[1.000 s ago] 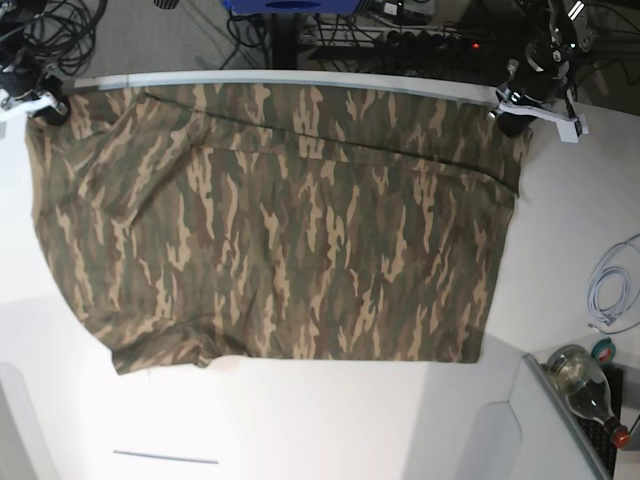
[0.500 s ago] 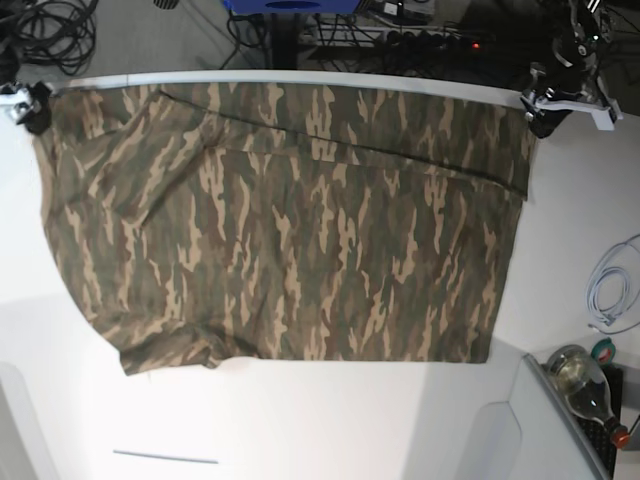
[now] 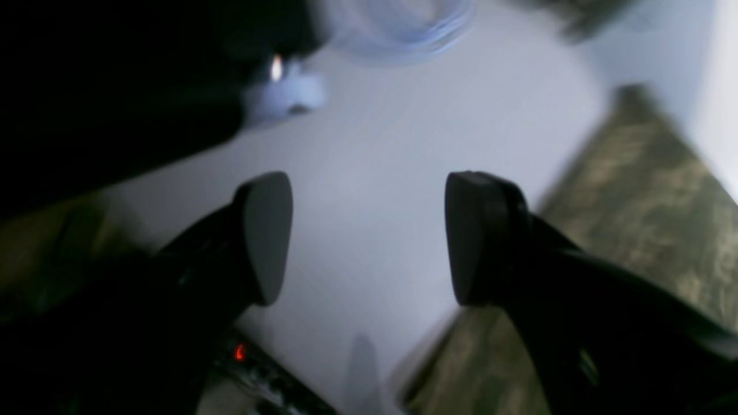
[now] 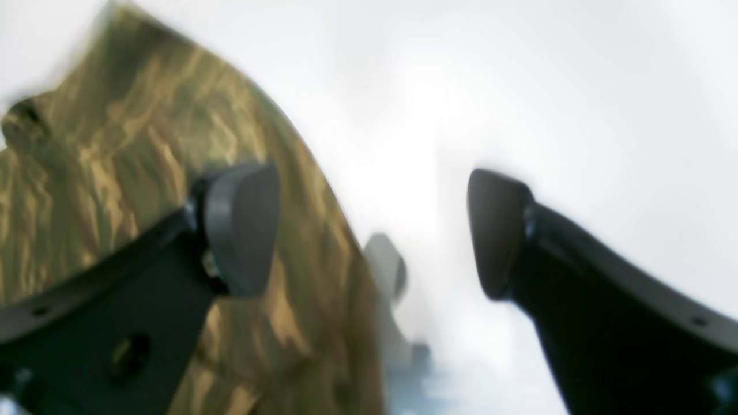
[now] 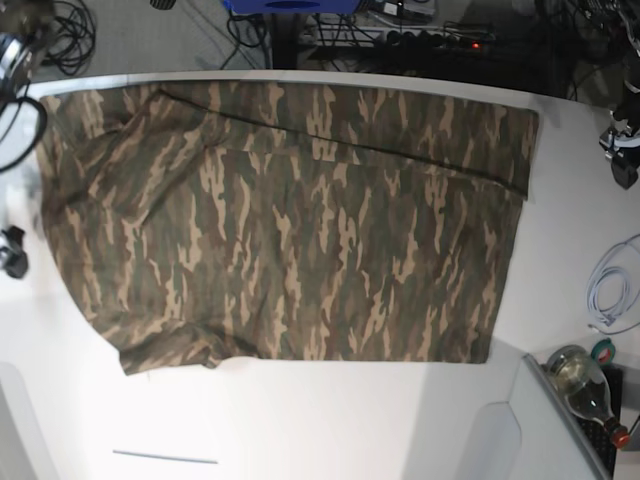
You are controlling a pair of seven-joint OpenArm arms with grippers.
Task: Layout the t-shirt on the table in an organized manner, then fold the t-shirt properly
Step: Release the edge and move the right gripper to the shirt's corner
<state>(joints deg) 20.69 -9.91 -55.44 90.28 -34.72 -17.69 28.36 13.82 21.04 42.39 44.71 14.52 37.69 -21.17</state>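
Looked like a robot lab or workshop. Big white table (image 5: 300, 420) w/ curved edge. Lots of black cables (image 5: 60, 35) on grey floor behind it, plus a power strip (image 5: 430, 40) w/ red light. White coiled cord (image 5: 612, 285) & a bottle (image 5: 585, 385) at the side.

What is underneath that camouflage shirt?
The t-shirt lies spread flat on the white table, whose bare top shows on three sides; at the far edge the cloth reaches the rim. Whatever sits under the cloth itself is covered and cannot be seen.
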